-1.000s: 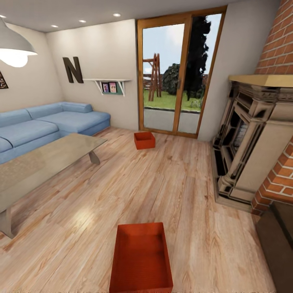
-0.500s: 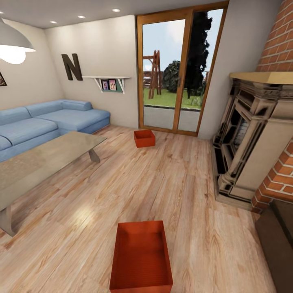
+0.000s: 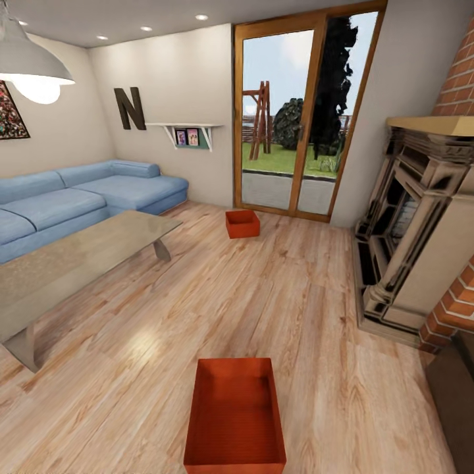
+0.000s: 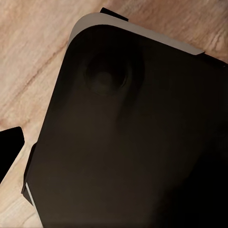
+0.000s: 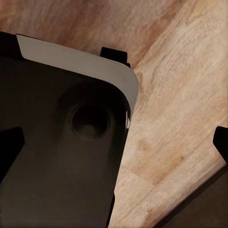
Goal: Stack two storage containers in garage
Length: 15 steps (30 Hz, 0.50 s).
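Camera shifted; plank floor [image 3: 263, 309], sofa [image 3: 85, 197].

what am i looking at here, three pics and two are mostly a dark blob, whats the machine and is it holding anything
These are simulator renders from a wheeled robot with two arms. The big picture comes from its head camera, looking into a living room: a near storage container and a far storage container sit on the wood floor, beside a blue sofa and coffee table. The other two come from cameras near each claw; the dark blob looks like part of the robot's own body. Nothing is seen being held.
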{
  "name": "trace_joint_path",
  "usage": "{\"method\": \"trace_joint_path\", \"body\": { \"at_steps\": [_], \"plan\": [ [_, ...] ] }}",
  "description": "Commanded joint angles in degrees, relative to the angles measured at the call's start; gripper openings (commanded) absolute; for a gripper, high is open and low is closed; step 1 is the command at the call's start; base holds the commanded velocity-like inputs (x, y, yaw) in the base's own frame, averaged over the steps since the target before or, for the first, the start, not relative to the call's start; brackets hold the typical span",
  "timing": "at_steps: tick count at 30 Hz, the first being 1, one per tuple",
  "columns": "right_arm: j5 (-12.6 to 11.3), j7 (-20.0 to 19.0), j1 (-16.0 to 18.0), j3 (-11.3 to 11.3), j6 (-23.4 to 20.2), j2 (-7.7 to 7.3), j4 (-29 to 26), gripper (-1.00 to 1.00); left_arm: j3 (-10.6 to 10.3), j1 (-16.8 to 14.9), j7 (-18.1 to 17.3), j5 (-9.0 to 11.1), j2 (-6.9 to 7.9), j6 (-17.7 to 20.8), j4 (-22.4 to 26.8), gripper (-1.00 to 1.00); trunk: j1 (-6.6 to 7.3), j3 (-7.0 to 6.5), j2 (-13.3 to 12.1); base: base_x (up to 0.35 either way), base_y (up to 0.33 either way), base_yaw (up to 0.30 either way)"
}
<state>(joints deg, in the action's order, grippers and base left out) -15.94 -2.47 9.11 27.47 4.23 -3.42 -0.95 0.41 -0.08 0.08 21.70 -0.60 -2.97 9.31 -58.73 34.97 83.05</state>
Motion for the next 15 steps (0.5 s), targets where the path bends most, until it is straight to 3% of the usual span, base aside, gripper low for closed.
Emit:
{"method": "trace_joint_path", "body": {
  "at_steps": [1, 15],
  "plan": [
    [-0.6, -0.3, 0.0, 0.4, 0.2, 0.0, 0.0, 1.0, 0.0, 0.0, 0.0, 0.2, -0.01, -0.1, 0.0, 1.0, 0.0, 0.04, 0.0, 0.0, 0.0, 0.006],
    [-0.8, -0.4, 0.0, 0.3, 0.4, -0.49, 0.1, 1.0, 0.0, 0.0, 0.0, 0.2, -0.01, -0.1, 0.0, 1.0, 0.0, 0.7, 0.0, 0.0, 0.0, -0.024]
  ]
}}
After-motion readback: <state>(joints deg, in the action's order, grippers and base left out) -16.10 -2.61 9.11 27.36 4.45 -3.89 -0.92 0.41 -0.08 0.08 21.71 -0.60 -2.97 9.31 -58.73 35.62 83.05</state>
